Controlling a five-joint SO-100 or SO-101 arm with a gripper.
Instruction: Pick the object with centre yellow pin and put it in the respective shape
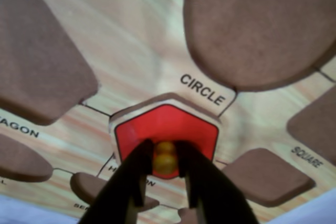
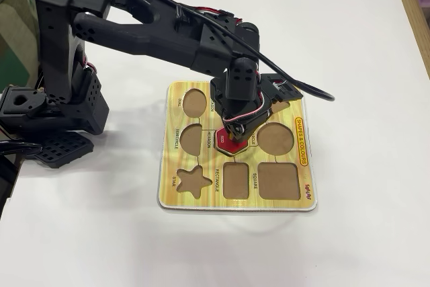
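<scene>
Two fingers (image 1: 131, 182) flanking yellow knob (image 1: 165, 157) — red hexagon (image 1: 166, 129) beneath

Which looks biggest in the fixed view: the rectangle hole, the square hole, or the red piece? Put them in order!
1. Square hole
2. Rectangle hole
3. Red piece, partly hidden under the gripper

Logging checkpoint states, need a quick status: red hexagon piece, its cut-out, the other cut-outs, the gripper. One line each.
red hexagon piece: lying in the board's centre, held by its yellow knob; fully seated or not, cannot tell.
hexagon cut-out: occupied by the piece, brown rim showing at its top edge.
circle cut-out: empty.
square cut-out: empty.
star cut-out: empty.
gripper: shut on the knob.
</scene>
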